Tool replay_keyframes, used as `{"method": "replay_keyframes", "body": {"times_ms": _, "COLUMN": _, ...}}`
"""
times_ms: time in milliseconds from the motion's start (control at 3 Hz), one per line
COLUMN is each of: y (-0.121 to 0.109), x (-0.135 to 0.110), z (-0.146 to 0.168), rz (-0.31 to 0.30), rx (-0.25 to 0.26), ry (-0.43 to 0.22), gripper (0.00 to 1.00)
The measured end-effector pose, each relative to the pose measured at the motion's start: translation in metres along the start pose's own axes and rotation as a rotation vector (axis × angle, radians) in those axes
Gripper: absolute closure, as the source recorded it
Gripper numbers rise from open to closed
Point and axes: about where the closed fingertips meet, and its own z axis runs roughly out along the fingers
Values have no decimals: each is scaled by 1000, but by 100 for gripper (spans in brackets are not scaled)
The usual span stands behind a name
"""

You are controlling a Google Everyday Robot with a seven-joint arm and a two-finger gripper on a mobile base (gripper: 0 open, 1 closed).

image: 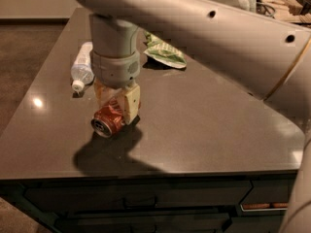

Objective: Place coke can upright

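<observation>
The coke can [108,119] is a red-orange can lying on its side, its silver top facing the front left. My gripper [116,102] comes down from above and is shut on the coke can, with a cream finger [129,104] on its right side and the other finger behind its left. The can hangs slightly above the dark table [194,125], over its own shadow.
A clear plastic water bottle [81,66] with a white cap lies at the back left. A green and white snack bag [164,52] lies at the back middle. My large arm [233,38] crosses the upper right. The table's front edge has drawers below.
</observation>
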Motion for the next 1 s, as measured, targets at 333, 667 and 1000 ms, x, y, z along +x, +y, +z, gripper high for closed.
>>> {"method": "replay_keyframes", "body": {"times_ms": 333, "y": -7, "x": 9, "z": -26, "rz": 131, "rx": 78, "ry": -90, "gripper": 100}}
{"method": "replay_keyframes", "body": {"times_ms": 667, "y": -10, "x": 24, "z": -48, "rz": 292, "rx": 162, "ry": -193, "gripper": 100}}
{"method": "replay_keyframes", "body": {"times_ms": 1000, "y": -7, "x": 42, "z": -59, "rz": 475, "rx": 230, "ry": -306, "gripper": 100}}
